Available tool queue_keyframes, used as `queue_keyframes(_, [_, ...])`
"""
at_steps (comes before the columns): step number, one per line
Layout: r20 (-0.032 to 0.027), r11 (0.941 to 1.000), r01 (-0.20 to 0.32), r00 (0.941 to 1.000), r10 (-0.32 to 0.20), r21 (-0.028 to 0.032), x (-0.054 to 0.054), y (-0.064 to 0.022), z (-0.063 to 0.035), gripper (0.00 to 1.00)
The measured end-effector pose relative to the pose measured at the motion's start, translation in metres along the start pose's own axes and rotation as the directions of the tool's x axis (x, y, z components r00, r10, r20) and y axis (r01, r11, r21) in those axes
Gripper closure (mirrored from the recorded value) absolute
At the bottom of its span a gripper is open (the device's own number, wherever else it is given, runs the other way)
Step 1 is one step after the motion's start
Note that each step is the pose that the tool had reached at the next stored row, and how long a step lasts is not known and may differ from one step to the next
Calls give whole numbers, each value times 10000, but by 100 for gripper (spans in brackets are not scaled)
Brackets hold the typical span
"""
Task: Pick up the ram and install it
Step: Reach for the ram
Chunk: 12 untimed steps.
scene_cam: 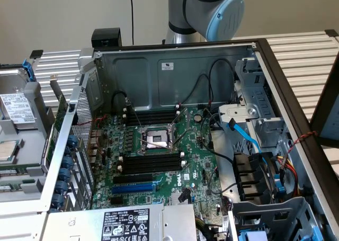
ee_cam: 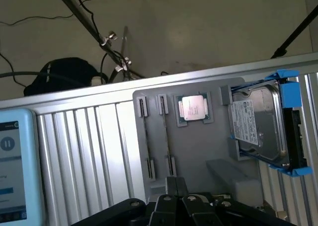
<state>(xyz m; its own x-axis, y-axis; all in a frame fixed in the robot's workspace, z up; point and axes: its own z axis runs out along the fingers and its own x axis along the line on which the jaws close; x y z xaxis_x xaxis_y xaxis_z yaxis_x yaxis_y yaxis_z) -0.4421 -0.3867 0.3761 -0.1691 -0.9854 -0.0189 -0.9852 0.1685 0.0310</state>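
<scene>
Tool (ee_cam: pixel 175 184), fingers together, hovers by the gray tray (ee_cam: pixel 198 146).

The table (scene_cam: pixel 302 50) (silver, with long grooves) holds a big open computer case (scene_cam: pixel 159 74) in the middle and a grey tray (scene_cam: pixel 33 125) at the left edge.

One computer case (scene_cam: pixel 175 74), one motherboard (scene_cam: pixel 159 169), one blue expansion slot (scene_cam: pixel 132 188).

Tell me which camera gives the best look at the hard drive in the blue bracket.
The wrist view: the hard drive shows nearly whole, with its label and blue bracket. In the other picture it lies at the exterior view's left edge, partly cut off.
</scene>
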Motion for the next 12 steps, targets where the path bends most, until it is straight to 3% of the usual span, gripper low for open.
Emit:
queue_keyframes(3, [-1, 10000, 0, 10000, 0, 0, 0, 0, 0, 88])
queue_keyframes(4, [0, 10000, 0, 10000, 0, 0, 0, 0, 0, 82])
queue_keyframes(12, [0, 10000, -1, 10000, 1, 0, 0, 0, 0, 80])
